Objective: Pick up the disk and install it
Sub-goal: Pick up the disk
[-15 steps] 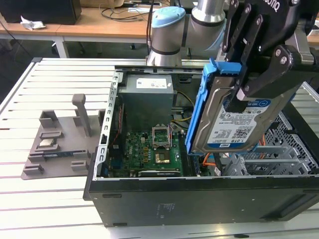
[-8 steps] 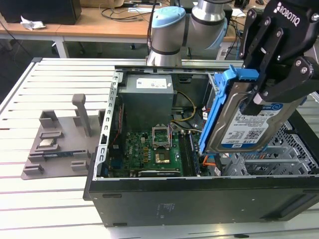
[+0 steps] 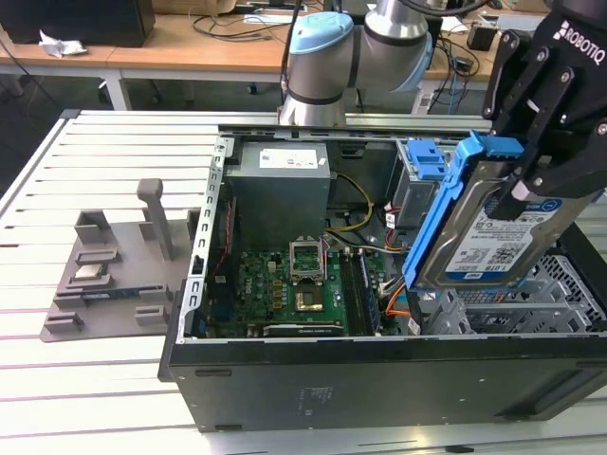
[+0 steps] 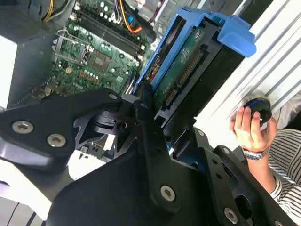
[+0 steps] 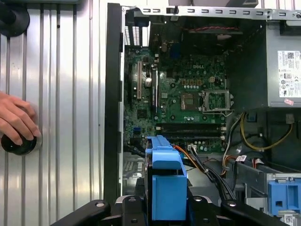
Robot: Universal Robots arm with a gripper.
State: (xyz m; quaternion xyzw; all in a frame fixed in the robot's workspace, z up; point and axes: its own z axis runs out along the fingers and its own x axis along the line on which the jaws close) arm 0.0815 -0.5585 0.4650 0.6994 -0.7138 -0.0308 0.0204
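Gripper clamps the disk at its upper edge; the disk hangs tilted, on edge, over the grey drive cage inside the open case; sound installation likely demands squaring its blue carrier to that cage and avoiding the orange cables.

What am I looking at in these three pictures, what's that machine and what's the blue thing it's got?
It is a robot arm with a gripper shut on the disk, a hard drive in a blue bracket, held tilted above an open computer case. The exterior view looks on from outside; both wrist views come from cameras on the arm. The case lies on a slatted table beside a grey parts fixture. A person's hand rests on a black knob.
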